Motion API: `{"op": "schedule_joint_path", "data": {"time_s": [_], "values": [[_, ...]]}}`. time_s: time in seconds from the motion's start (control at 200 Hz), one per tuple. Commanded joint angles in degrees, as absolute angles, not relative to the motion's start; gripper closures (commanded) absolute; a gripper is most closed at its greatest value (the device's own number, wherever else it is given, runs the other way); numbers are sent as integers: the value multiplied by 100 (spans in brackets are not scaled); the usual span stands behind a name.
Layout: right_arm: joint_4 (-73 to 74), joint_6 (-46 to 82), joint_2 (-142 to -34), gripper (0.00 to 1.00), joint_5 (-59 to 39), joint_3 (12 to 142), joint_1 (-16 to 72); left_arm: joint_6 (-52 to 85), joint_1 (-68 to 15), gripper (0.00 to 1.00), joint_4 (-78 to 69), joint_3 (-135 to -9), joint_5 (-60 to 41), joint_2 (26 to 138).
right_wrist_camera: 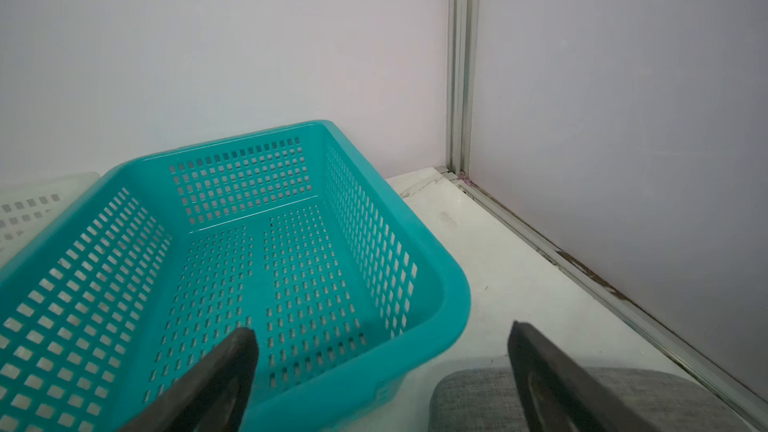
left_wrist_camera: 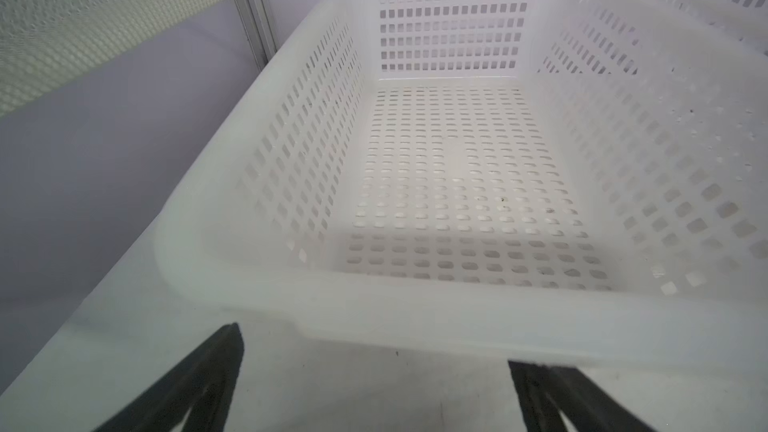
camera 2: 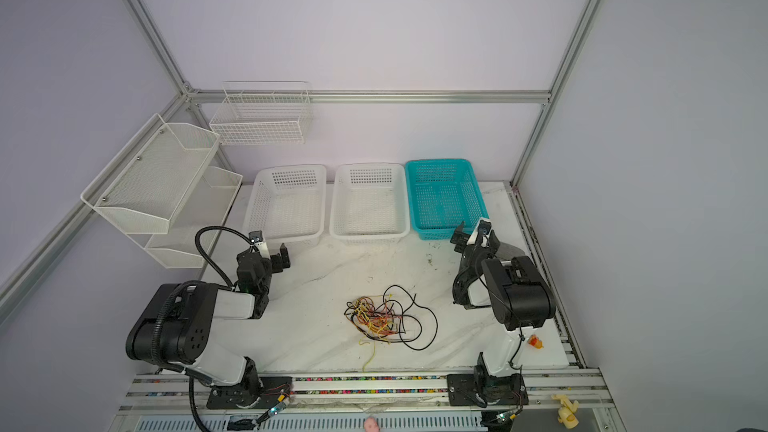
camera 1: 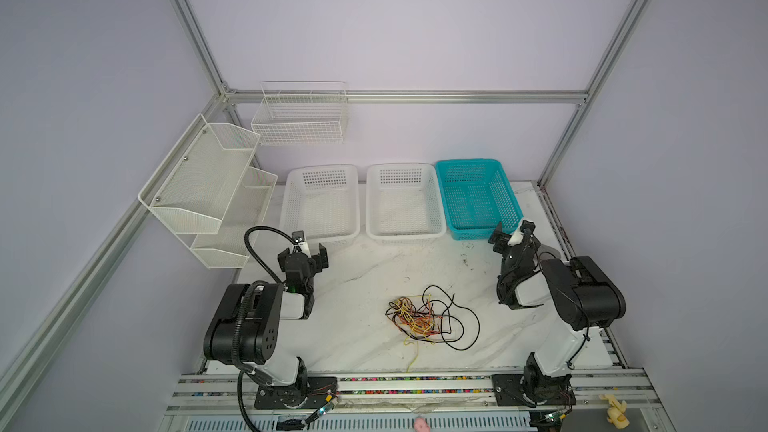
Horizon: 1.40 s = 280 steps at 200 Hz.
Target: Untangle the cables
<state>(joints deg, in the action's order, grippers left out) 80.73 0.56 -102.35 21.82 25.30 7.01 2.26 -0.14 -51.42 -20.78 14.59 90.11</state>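
Only top views show cables (camera 1: 428, 317): tangled heap on tabletop (camera 1: 353, 284), behind and between both grippers, well apart. Left gripper (left_wrist_camera: 374, 351) wide, empty, facing white basket (left_wrist_camera: 249, 268). Right gripper (right_wrist_camera: 380, 330) wide, empty, facing teal basket (right_wrist_camera: 453, 284).

Top views overlook the table (camera 1: 353, 284); wrist views closely face white basket (left_wrist_camera: 415, 317), teal basket (right_wrist_camera: 451, 301)
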Motion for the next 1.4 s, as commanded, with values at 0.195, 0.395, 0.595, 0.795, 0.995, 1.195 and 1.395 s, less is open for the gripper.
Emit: {"op": "schedule_joint_path", "data": {"time_s": [0.195,0.395,0.595,0.795,0.995,1.195,1.395], "values": [[8182,-33,-10240,3,2215,2541,700,141,-26,0,-5449,-2162,1462,9000],[8175,-35,-10240,3,2215,2541,703,141,-25,0,-5441,-2155,1460,9000],[8182,-27,-10237,3,2215,2542,701,141,-26,0,-5441,-2160,1467,9000],[8192,-37,-10231,3,2215,2526,703,141,-26,0,-5432,-2163,1445,9000],[8371,-149,-9765,3,2788,2266,918,-151,-139,0,-4073,-2552,1037,8167],[7358,-379,-8531,3,3071,2352,1388,138,-182,0,-3479,-2565,658,7045],[6252,691,-6877,3,2251,2308,1424,1577,-343,0,-2443,-3189,30,6369]]}}
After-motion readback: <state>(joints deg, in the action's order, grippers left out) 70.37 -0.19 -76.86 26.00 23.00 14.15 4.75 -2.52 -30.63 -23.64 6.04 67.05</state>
